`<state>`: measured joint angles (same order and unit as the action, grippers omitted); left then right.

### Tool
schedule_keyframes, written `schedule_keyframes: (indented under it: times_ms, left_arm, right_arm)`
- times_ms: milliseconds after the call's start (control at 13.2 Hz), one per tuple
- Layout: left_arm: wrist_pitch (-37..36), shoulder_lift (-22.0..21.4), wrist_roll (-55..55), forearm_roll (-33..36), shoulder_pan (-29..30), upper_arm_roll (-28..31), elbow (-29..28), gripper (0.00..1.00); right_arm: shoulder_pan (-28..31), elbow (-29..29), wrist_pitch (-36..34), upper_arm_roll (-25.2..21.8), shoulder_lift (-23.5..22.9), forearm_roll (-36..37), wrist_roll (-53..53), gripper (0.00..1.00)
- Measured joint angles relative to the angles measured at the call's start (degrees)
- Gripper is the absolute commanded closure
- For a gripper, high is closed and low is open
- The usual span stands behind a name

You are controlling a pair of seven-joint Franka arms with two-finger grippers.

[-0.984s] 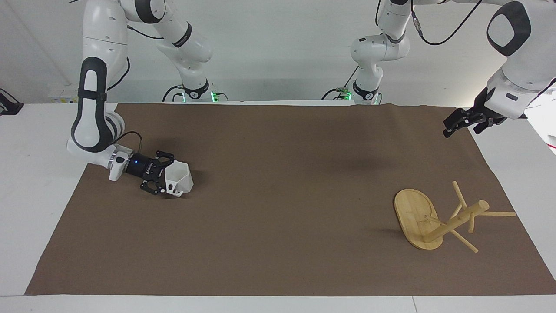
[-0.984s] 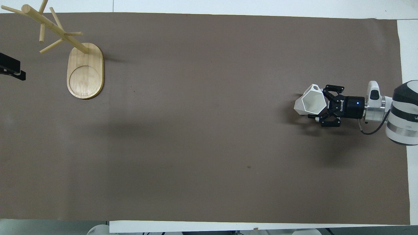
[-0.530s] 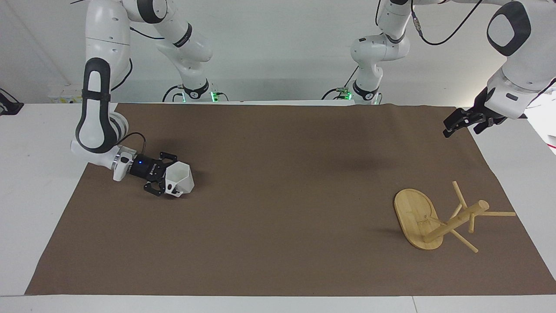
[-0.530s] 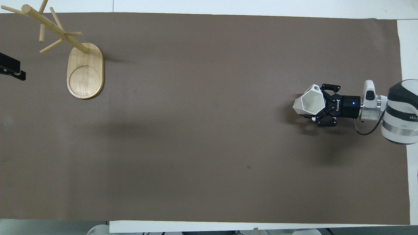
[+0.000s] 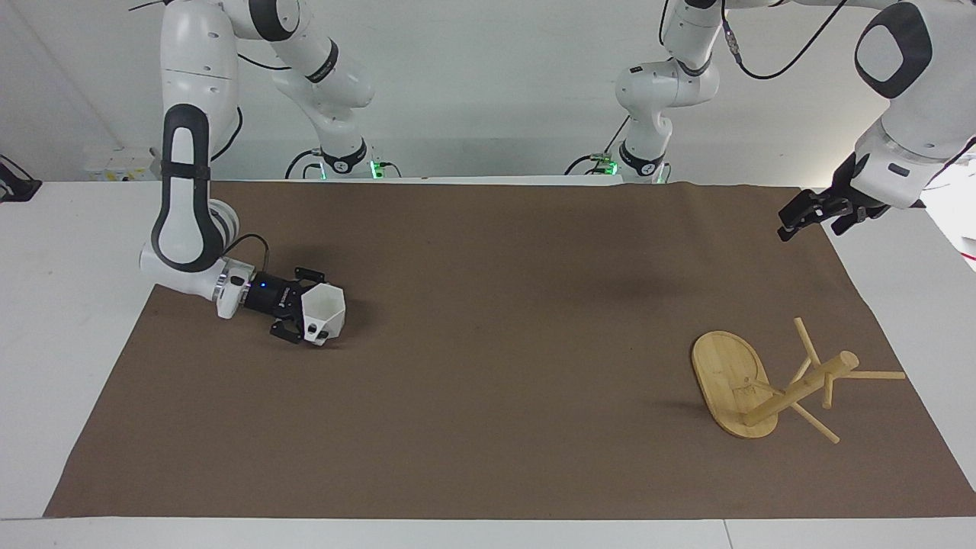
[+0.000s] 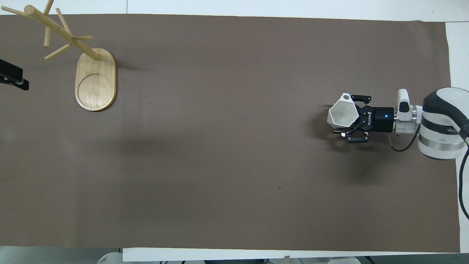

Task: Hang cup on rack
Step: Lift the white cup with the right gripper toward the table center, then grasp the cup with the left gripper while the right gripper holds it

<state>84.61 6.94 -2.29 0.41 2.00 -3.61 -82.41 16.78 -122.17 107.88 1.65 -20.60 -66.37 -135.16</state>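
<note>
Cup [image 5: 324, 314] between the open fingers of the right gripper [image 5: 299, 314], at the right arm's end of the brown cloth [image 5: 488, 381]. On its side, hexagonal mouth turned partly upward, blocky handle with its holes showing at the lower edge in the facing view.

Change over the last second: right gripper and cup moved a short way toward the middle of the table. No grip yet, fingers just starting to close. Reads as the grasp about to close, before transport, with almost the whole length of the cloth left to cross.

Rack [image 5: 732, 385] upright on its oval base at the left arm's end, well apart from the cup, somewhat farther from the robots than it, and unmoved. No cup on any peg.

Left gripper [image 5: 793, 219] in the air over the cloth's edge at its own end, waiting, also unmoved.

Hard to make out:
- Contact between cup and cloth. Shadow close beneath, clearance not certain.
- Inner finger of the right gripper, hidden by the cup wall.
- Left gripper in the overhead view, cut off at the frame edge.
- Uppermost peg tips of the rack, close to the overhead view's edge.
- Direction of the handle opening relative to the pegs.
</note>
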Motion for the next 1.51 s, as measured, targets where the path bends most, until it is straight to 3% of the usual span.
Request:
schedule_keyframes:
  times_ms: [76, 227, 378, 530, 908, 1135, 1514]
  left_arm:
    - [0.00, 0.00, 0.00, 0.00, 0.00, 0.00, 0.00, 0.00]
    - [0.00, 0.00, 0.00, 0.00, 0.00, 0.00, 0.00, 0.00]
    - [0.00, 0.00, 0.00, 0.00, 0.00, 0.00, 0.00, 0.00]
    - [0.00, 0.00, 0.00, 0.00, 0.00, 0.00, 0.00, 0.00]
    - [0.00, 0.00, 0.00, 0.00, 0.00, 0.00, 0.00, 0.00]
    - [0.00, 0.00, 0.00, 0.00, 0.00, 0.00, 0.00, 0.00]
    - [1.53, 0.00, 0.10, -0.01, -0.23, -0.25, -0.03, 0.00]
  right_arm:
    - [-0.01, 0.02, -0.02, 0.01, 0.06, -0.02, 0.11, 0.68]
    - [-0.21, 0.60, -0.33, 0.76, 0.25, -0.10, 2.01, 0.76]
    - [-2.58, 2.96, -0.80, 2.29, 0.75, -0.27, 7.86, 0.76]
    - [-8.86, 6.57, -0.17, 3.11, 2.27, -0.51, 18.11, 0.76]
    - [-30.34, 12.73, 17.85, 3.73, 10.11, -0.64, 45.08, 0.76]
    - [-39.09, 13.82, 26.75, 3.78, 10.05, -1.39, 48.69, 0.76]
    - [-48.29, 14.41, 38.07, 3.76, 9.15, -2.30, 51.33, 0.76]
